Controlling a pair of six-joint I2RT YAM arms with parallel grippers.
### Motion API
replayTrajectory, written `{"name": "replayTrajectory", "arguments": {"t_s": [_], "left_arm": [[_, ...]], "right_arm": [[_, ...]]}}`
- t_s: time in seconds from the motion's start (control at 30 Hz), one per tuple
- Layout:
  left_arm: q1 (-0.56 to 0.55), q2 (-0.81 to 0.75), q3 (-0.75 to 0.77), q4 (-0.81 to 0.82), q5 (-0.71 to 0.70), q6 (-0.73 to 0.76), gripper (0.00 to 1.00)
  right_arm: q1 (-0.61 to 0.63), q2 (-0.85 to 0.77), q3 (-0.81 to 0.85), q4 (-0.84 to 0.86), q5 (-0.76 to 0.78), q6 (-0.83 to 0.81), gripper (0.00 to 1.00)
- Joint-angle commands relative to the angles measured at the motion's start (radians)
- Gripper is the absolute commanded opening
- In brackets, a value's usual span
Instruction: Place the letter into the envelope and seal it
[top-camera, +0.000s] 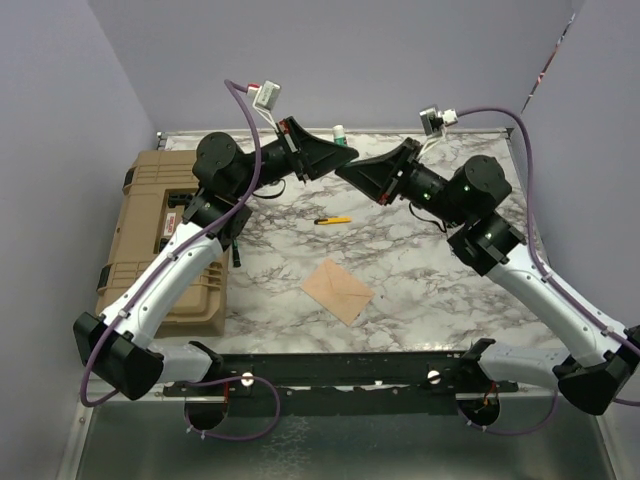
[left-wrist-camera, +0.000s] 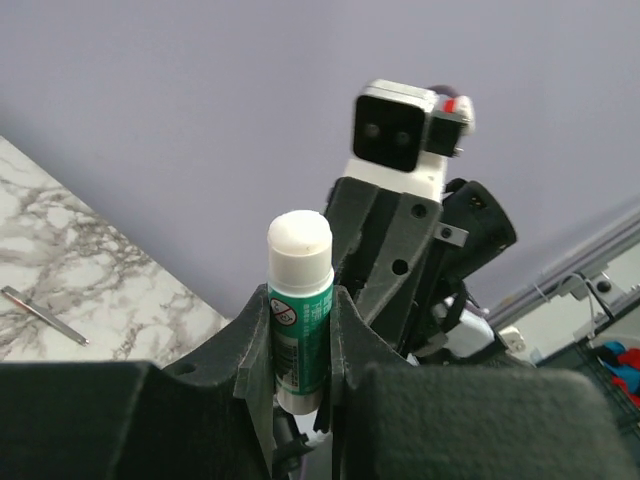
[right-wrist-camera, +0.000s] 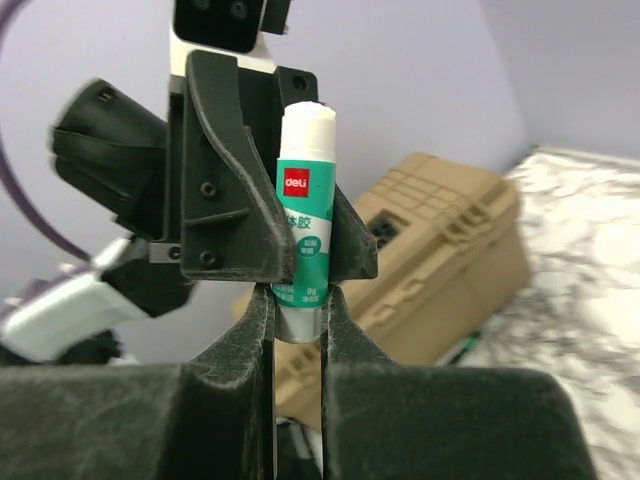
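We see both arms raised over the far side of the bench (top-camera: 430, 290), their ends meeting nose to nose. Between them stands a glue stick (left-wrist-camera: 300, 320), upright, green label, white top.

The left fingers (left-wrist-camera: 252, 350) are clamped on the stick around its middle, one on each side of the label. From the right wrist view, the right fingers (right-wrist-camera: 250, 350) are closed against the stick's lower end, just under the left pair, so both arms grip it at once. The white top pokes out above the left fingers. From the top view the stick shows only as a small white and green tip above the point where the two arms meet.

The envelope (top-camera: 338, 290) lies flat on the marbled bench, near the middle and toward the near edge, turned askew, well apart from both arms. A V-shaped line crosses its face. We cannot tell the letter apart from it in any view.

A slim yellow-and-black tool (top-camera: 333, 220) lies on the bench between the envelope and the raised arms, touching neither. A tan case (top-camera: 150, 230) sits at the left edge of the bench, under the left arm
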Motion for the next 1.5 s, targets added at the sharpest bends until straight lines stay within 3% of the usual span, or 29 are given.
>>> {"name": "replayTrajectory", "arguments": {"t_s": [0.0,0.2,0.43,0.63,0.73,0.77,0.87,0.97,1.1,1.23,1.47], "left_arm": [[-0.013,0.008,0.03,-0.072,-0.084,0.014,0.0],[-0.012,0.052,0.119,-0.2,-0.237,0.022,0.0],[-0.013,0.159,0.288,-0.357,-0.388,-0.079,0.0],[-0.013,0.185,0.325,-0.416,-0.485,-0.096,0.0],[-0.013,0.199,0.331,-0.414,-0.474,-0.073,0.0],[-0.013,0.203,0.331,-0.412,-0.462,-0.055,0.0],[-0.01,0.206,0.322,-0.409,-0.414,0.042,0.0],[-0.005,0.19,0.298,-0.398,-0.321,0.182,0.0],[-0.003,0.136,0.242,-0.386,-0.112,0.408,0.0],[0.006,0.074,0.174,-0.386,0.015,0.52,0.0],[0.006,0.03,0.128,-0.349,0.165,0.531,0.0]], "right_arm": [[0.006,0.074,0.141,-0.361,0.066,-0.402,0.01],[0.021,0.171,0.241,-0.496,0.441,-0.707,0.01],[0.084,0.32,0.275,-0.367,0.939,-0.979,0.01],[0.118,0.387,0.284,-0.264,1.136,-1.026,0.01],[0.118,0.35,0.283,-0.335,0.995,-0.919,0.01],[0.117,0.332,0.283,-0.37,0.898,-0.872,0.05],[0.113,0.284,0.291,-0.475,0.69,-0.732,0.39],[0.105,0.219,0.268,-0.548,0.552,-0.594,0.63],[0.103,0.101,0.131,-0.543,0.425,-0.504,0.68],[0.103,-0.054,-0.022,-0.421,0.348,-0.408,0.69],[0.103,-0.188,-0.173,-0.138,0.238,-0.304,0.69]]}}
